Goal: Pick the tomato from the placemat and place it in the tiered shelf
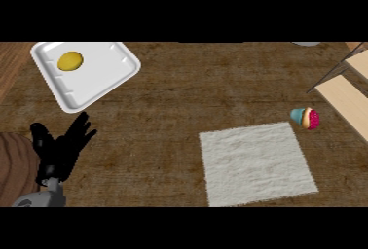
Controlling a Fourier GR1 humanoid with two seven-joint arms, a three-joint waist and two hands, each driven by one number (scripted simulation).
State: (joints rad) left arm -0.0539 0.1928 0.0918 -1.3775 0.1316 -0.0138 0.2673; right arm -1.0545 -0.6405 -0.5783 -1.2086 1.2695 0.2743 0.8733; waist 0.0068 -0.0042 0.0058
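Resting lower left, the left hand is spread, empty; no tomato shows on the placemat, so a reach could wrongly take the cupcake beside the tiered shelf.

Black left hand, grey forearm.

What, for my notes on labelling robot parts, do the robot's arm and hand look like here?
Only the left arm shows. Its hand is black all over, with slim fingers and a thumb. Below it a rounded grey forearm comes in at the lower edge. No cables or markings can be seen. The right arm is out of view.
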